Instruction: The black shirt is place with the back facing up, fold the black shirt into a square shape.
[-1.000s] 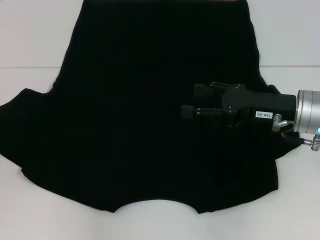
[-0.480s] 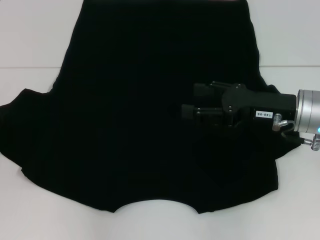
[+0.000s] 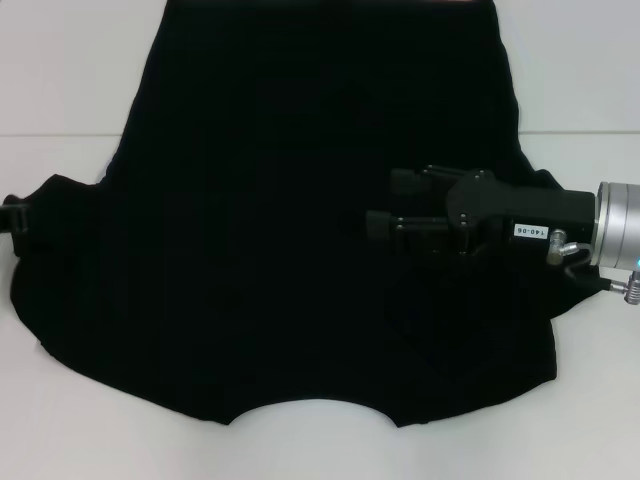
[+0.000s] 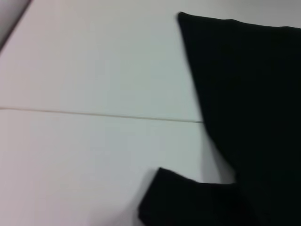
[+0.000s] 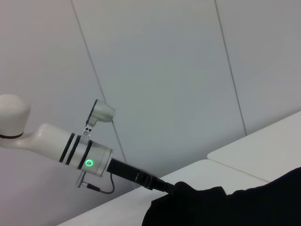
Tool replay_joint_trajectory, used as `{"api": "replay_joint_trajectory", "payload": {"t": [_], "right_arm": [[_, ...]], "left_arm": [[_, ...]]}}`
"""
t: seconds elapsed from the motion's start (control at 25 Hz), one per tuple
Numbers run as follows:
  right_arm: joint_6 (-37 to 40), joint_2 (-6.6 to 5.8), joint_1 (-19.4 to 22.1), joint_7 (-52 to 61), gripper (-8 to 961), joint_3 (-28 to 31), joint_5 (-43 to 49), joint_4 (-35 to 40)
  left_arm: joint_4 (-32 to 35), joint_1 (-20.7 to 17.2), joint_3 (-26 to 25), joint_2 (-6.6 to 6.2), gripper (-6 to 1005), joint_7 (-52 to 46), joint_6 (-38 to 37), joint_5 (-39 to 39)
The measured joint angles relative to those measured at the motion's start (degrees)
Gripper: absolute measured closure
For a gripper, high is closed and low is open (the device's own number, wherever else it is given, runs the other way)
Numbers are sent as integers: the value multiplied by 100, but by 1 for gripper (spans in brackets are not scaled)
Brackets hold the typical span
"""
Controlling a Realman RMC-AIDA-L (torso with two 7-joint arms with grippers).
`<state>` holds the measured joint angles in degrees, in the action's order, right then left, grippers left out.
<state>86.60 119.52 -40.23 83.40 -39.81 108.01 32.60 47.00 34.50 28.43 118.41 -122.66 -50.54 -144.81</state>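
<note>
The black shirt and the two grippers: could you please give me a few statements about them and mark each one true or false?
1. The black shirt lies spread on the white table. True.
2. The right gripper is over the shirt's right half. True.
3. The right gripper's fingers point toward the robot's right. False: they point toward its left, over the shirt's middle.
4. The left gripper is at the shirt's neckline. False: it is at the tip of the left sleeve.
5. The shirt is already folded into a square. False: the body is still spread and the left sleeve sticks out.
</note>
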Motion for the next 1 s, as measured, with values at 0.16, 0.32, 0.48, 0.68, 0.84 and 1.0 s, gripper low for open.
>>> {"api": "replay_joint_trajectory", "payload": {"t": [0.16,0.32,0.48,0.68,0.84,1.0], "right_arm": [[15,0,34,-2,43,7,-26,0],[37,-6,82,-37,43,9,-70,0],[44,-2,104,-96,43,9,-82,0],[50,1,114,-103,44,9,-86,0],[50,0,113,-120,44,9,-88,-6],[50,-1,108,-124,44,9,-111,-9]], "left_arm": [[89,64,251,78,998,266,-173,358],[29,167,522,93,990,725,-416,1001],[-35,231,833,179,980,1117,-719,1418],[-68,187,1124,375,967,1379,-654,1469],[-133,128,1191,486,957,1549,-670,1521],[-226,116,1266,547,946,1615,-696,1587]]}}
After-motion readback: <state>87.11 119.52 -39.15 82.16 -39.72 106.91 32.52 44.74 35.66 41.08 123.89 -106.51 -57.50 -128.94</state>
